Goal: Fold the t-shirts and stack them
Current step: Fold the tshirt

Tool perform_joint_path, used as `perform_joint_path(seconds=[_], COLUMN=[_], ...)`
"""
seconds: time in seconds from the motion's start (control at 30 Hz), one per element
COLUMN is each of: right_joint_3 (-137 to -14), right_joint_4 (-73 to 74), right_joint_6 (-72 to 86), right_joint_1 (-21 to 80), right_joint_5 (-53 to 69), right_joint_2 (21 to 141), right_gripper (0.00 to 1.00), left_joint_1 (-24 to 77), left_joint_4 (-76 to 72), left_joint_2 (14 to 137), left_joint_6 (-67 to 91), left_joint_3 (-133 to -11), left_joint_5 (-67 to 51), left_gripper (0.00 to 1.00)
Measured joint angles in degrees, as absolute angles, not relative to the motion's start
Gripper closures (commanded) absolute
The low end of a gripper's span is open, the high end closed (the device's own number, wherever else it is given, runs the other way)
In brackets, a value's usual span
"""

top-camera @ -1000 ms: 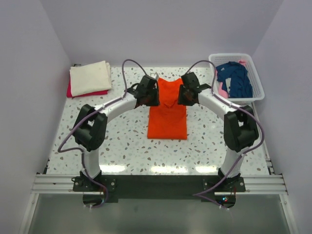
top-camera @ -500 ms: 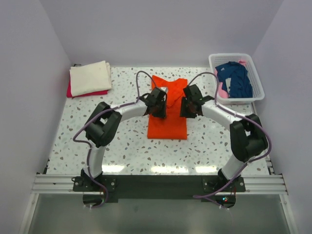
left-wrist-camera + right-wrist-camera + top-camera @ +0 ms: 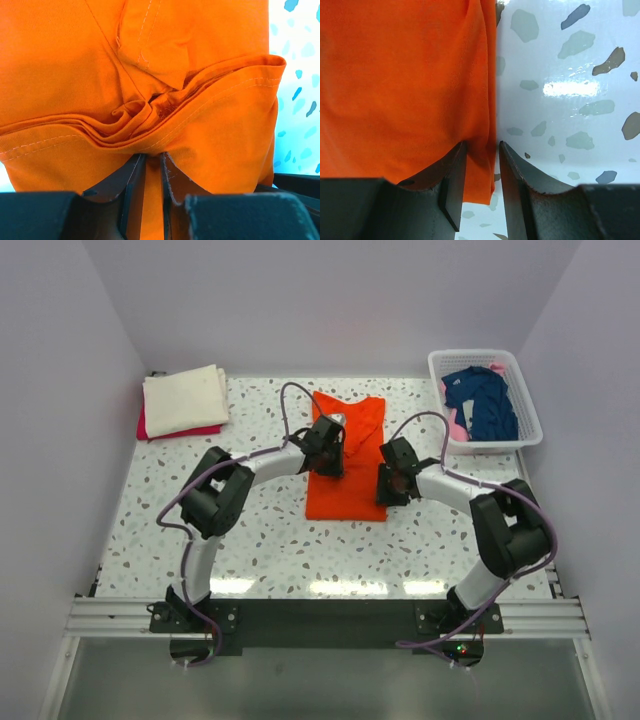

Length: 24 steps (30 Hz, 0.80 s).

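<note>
The orange shirt (image 3: 347, 495) is laid at the middle of the counter (image 3: 260, 535). Its bunched folds are pinched in the narrow left tool (image 3: 151, 172), and its right edge lies between the open fingers of the right tool (image 3: 481, 175).

**Bright, even overhead light, with soft foregrounds in the close wrist views**

The table (image 3: 260, 540) is lit diffusely from above, and only faint, soft shadows are cast under the arms. Three pale glare patches are seen along its near edge, and the strip below it is left dim. In the right wrist view a white highlight is reflected off the table beside the orange t-shirt (image 3: 400, 90). In the left wrist view the stitching is shown sharply, the cloth is strongly saturated, and the table at the right edge is washed out. The left gripper (image 3: 151, 159) and right gripper (image 3: 481, 147) are rendered as dark, slightly blurred shapes.
</note>
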State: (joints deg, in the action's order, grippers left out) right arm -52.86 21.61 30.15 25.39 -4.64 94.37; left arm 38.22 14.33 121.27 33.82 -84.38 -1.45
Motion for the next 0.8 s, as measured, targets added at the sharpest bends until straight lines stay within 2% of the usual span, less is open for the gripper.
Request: perform_joint_path(seconds=[0.8], right_joint_3=[-52.31], right_joint_4=[24.97], right_joint_6=[30.5], right_joint_1=[25.47], right_joint_5=[-4.82], right_joint_2=[89.82], right_gripper=[0.6], left_joint_1=[37.52], left_joint_4=[17.8], left_joint_2=[115.15], left_joint_6=[33.45], left_joint_3=[-84.66], left_joint_5=[-0.91], left_gripper=[0.71])
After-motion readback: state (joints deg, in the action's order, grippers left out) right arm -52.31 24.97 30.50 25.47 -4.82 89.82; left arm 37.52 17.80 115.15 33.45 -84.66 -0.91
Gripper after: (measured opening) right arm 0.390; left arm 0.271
